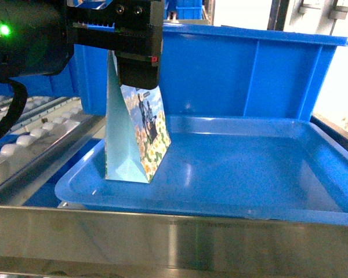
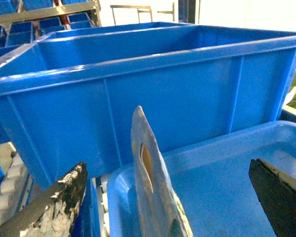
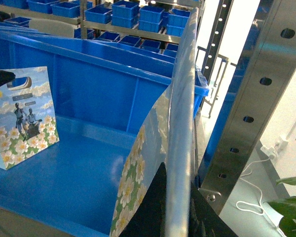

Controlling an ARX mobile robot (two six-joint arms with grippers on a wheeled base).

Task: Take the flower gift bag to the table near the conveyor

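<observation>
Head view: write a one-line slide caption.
Left gripper poised at the top of a flower gift bag standing upright in a blue tray, roller conveyor at left.

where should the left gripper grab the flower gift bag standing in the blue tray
By its narrow top edge, from the side. The flower gift bag stands upright in the blue tray, and the left gripper already straddles that thin top with fingers open either side.
</observation>
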